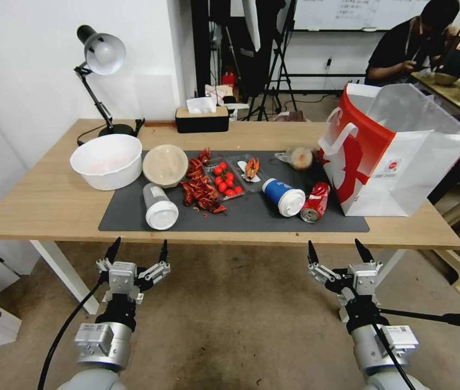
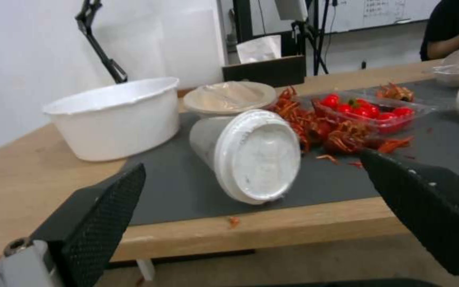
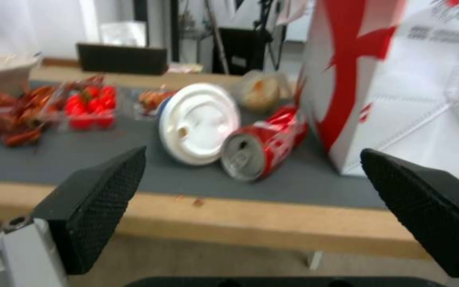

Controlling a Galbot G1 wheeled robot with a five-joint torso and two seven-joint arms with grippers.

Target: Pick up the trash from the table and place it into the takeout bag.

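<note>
Left gripper (image 1: pixel 137 251): fingers spread wide, holding and touching nothing. The tips point toward the table (image 1: pixel 51 200) and sit off its near edge, over the floor. In the left wrist view the left gripper (image 2: pixel 251 187) frames the clear cup (image 2: pixel 245 153), which lies on its side on the mat (image 2: pixel 187 191) with its white lid facing the camera. The left arm extends forward from the lower left, wrist level, a black cable running alongside it.

Right gripper (image 1: pixel 337 251): fingers likewise spread wide, empty, clear of everything. The tips sit off the near table edge, in line with the can (image 1: pixel 315 202). In the right wrist view the right gripper (image 3: pixel 251 187) frames the blue cup (image 3: pixel 197 121) and the can (image 3: pixel 261 147), both on their sides and touching each other. The right arm extends forward from the lower right, mirroring the left.

Trash positions, head view:
- Clear cup (image 1: pixel 159 206): left part of the mat (image 1: pixel 241 216), near its front edge.
- Beige bowl (image 1: pixel 165 165): behind the clear cup, just beside a white bowl (image 1: pixel 106 161).
- Blue cup (image 1: pixel 284 196): right part of the mat, lid toward the robot.
- Can: just right of the blue cup, close to the bag (image 1: pixel 392 151).
- Small clear bag (image 1: pixel 297 157): behind the blue cup, near the bag's left side.

The bag stands upright and open at the right end of the table, its base partly on the mat. Crayfish shells (image 1: pixel 200 189) and a tray of tomatoes (image 1: pixel 225 181) lie mid-mat. A lamp (image 1: pixel 100 59) and a tissue box (image 1: pixel 202 116) stand along the far edge.
</note>
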